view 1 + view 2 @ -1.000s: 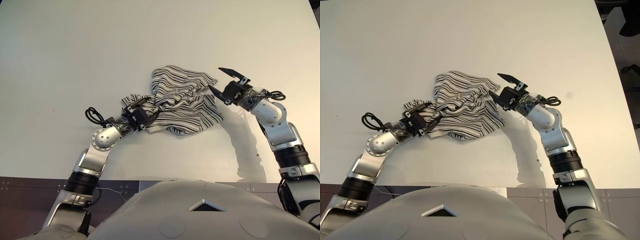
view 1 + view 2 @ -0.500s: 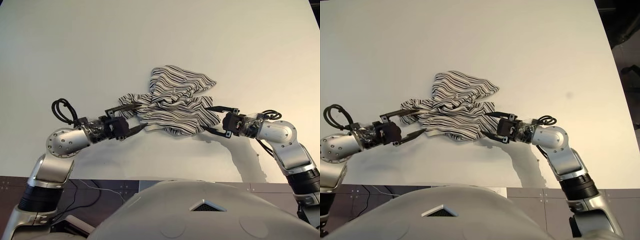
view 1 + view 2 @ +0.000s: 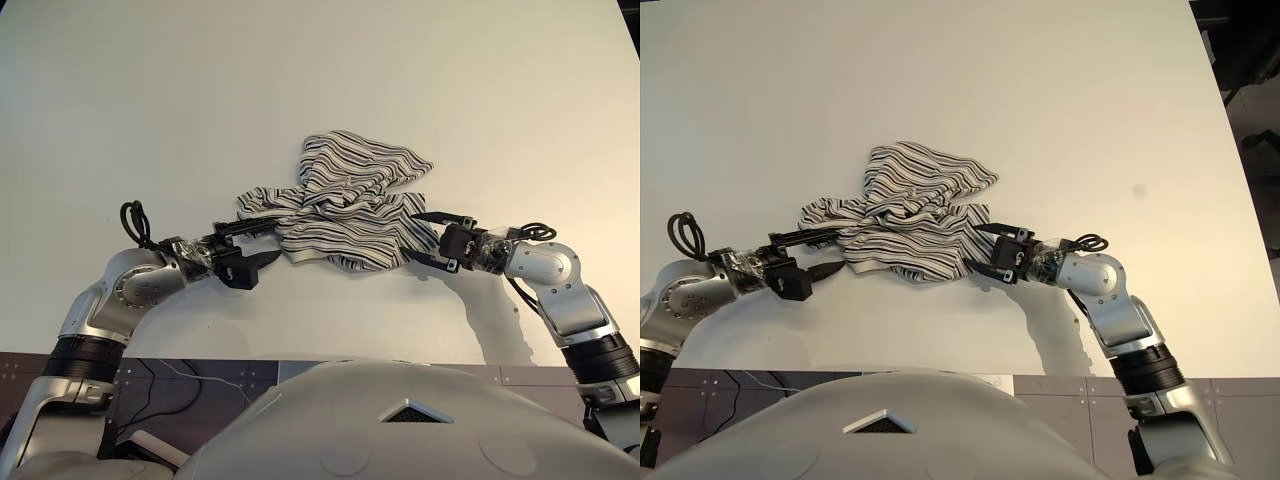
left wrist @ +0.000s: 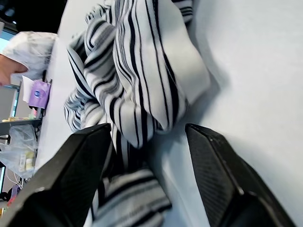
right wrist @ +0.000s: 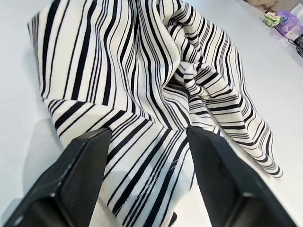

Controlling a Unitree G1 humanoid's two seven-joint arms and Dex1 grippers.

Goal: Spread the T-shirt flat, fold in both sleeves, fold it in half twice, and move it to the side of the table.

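Note:
A black-and-white striped T-shirt point(image 3: 350, 205) lies crumpled in the middle of the white table point(image 3: 150, 100). My left gripper point(image 3: 254, 241) is open and low at the shirt's left end. One finger lies over the striped cloth and the other rests on the table beside it. In the left wrist view a fold of the shirt point(image 4: 147, 71) sits between the fingers of my left gripper point(image 4: 149, 137). My right gripper point(image 3: 426, 237) is open at the shirt's near right corner. Its fingers straddle the hem of the shirt point(image 5: 142, 75), seen up close in the right wrist view.
The table's near edge point(image 3: 300, 357) runs just behind both arms. Bare white tabletop lies on all sides of the shirt, with wide room at the far left and far right point(image 3: 560, 90).
Over the last second my right gripper dropped from the shirt's upper right to its near right corner. My left gripper drew back to the shirt's left end, then edged in again.

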